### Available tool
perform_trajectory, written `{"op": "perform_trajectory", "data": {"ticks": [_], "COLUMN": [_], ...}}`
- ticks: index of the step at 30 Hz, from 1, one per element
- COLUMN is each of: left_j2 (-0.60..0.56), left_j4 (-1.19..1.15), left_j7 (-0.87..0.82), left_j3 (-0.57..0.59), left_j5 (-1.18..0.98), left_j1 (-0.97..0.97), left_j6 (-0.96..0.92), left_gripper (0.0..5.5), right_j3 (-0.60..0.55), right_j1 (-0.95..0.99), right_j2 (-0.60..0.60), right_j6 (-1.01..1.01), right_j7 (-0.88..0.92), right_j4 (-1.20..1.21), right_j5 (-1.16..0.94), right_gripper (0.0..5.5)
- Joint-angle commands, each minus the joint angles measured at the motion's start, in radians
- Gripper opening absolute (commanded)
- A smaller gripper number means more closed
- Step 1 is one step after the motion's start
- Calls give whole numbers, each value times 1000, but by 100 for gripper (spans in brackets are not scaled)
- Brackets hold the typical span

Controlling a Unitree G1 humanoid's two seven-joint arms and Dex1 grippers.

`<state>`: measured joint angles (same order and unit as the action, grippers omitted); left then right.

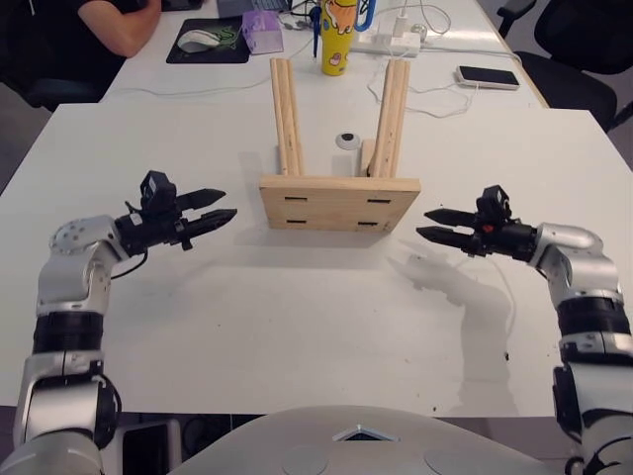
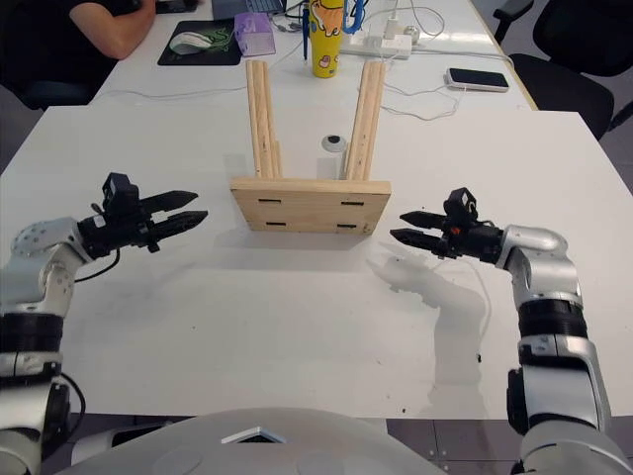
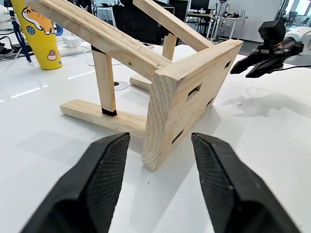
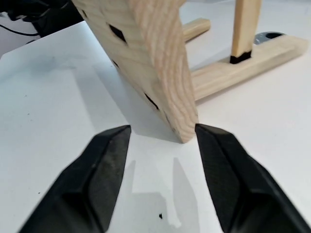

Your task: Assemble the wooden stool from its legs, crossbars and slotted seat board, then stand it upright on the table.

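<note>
L gripper (image 1: pixel 226 204) and R gripper (image 1: pixel 423 223) are held open and empty, mid-table (image 1: pixel 297 336), flanking the seat board (image 1: pixel 339 203) w/o touching it. The stool (image 2: pixel 309 203) is seen assembled but on its side, board edge down, legs (image 1: pixel 287 114) pointing to the far edge. Both board ends should be pinched evenly, then tipped slowly so the legs aren't skidded.
</note>
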<state>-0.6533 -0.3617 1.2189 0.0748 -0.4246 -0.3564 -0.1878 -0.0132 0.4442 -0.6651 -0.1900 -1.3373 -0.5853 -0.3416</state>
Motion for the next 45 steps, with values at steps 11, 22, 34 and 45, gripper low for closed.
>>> {"op": "perform_trajectory", "data": {"ticks": [11,22,34,45], "left_j2": [133,170,207,157], "left_j4": [-561,-757,-762,-466], "left_j7": [142,90,141,299], "left_j3": [-174,-155,-151,-149], "left_j5": [267,333,333,249], "left_j1": [-327,-427,-432,-235], "left_j6": [431,559,565,411], "left_gripper": [321,321,304,173], "right_j3": [79,65,62,64], "right_j1": [264,340,336,261], "right_j2": [121,148,162,141], "right_j6": [262,409,416,371], "right_j7": [-30,0,-96,-247], "right_j4": [-370,-523,-525,-440], "right_j5": [168,230,225,199], "right_gripper": [310,310,175,152]}}
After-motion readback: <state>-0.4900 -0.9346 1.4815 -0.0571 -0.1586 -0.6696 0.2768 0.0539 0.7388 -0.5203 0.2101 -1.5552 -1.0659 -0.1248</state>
